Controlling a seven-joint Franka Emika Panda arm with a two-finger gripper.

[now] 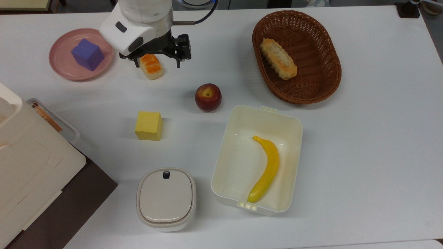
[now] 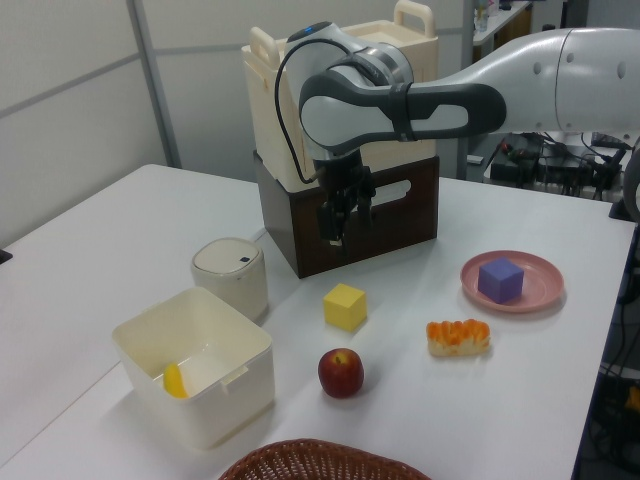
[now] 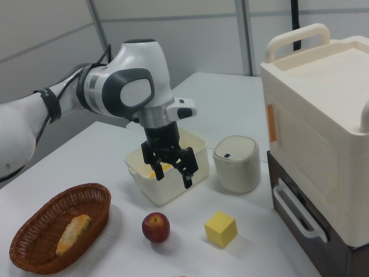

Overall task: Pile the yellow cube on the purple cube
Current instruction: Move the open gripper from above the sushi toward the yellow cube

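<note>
1. Below and ahead of the jaws [image 3: 171,168], toward the bottom of the top view, I see the yellow cube [image 1: 148,125] sitting alone on the white surface [image 1: 363,138], nothing touching it.
2. It looks to me like a matte, sharp-edged block, probably light and stiff; the flat faces should not slip much. I would take it across two opposite side faces, near mid-height, square to the edges.
3. Off to the top view's left of the jaws, the purple cube [image 1: 87,54] rests on a pink plate [image 1: 61,65], turned slightly; its top face is bare and ready to receive.
4. My jaws hang in the air, spread apart and holding nothing. In the right view the two black fingers stand clearly separated.
5. Directly under them in the top view lies an orange-topped pastry [image 1: 151,66]; I judge they are above it, not touching.
6. An apple [image 1: 208,97] sits near the yellow cube, so I would descend straight.
</note>
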